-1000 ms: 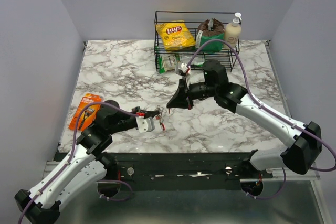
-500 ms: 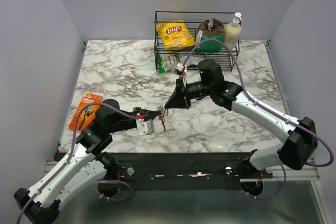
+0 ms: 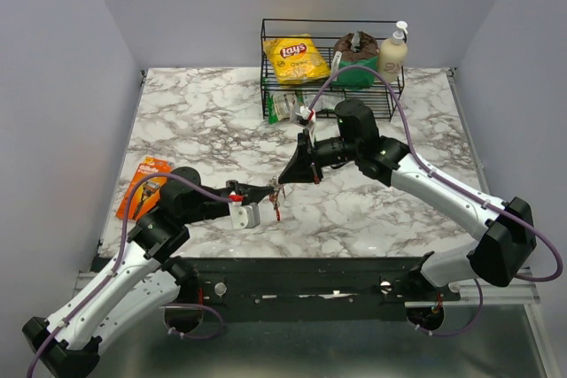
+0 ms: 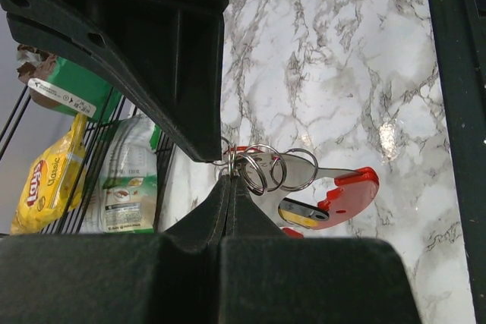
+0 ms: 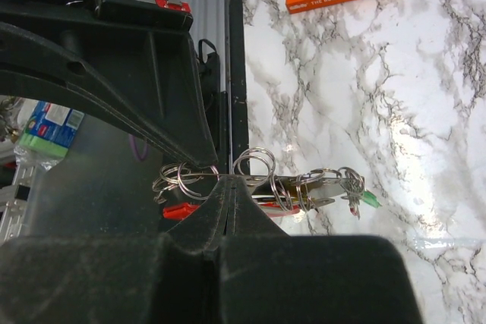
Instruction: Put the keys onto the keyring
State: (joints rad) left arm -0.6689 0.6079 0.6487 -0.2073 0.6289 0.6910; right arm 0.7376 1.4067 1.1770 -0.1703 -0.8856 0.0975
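Top external | marble table (image 3: 195,121), grey walls (image 3: 177,6) | left hand (image 3: 269,189) clamps keyring (image 4: 262,166) | right hand (image 3: 284,179) clamps keys (image 5: 326,184)

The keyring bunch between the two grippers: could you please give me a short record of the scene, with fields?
Left gripper: shut, pinching the keyring bunch at its rings
Right gripper: shut on the same bunch, tip to tip with the left
Bunch parts: several metal rings, red oval loop, green tag
Razor pack: flat at the left edge of the table
Wire basket: at the back, holding a chip bag and a bottle
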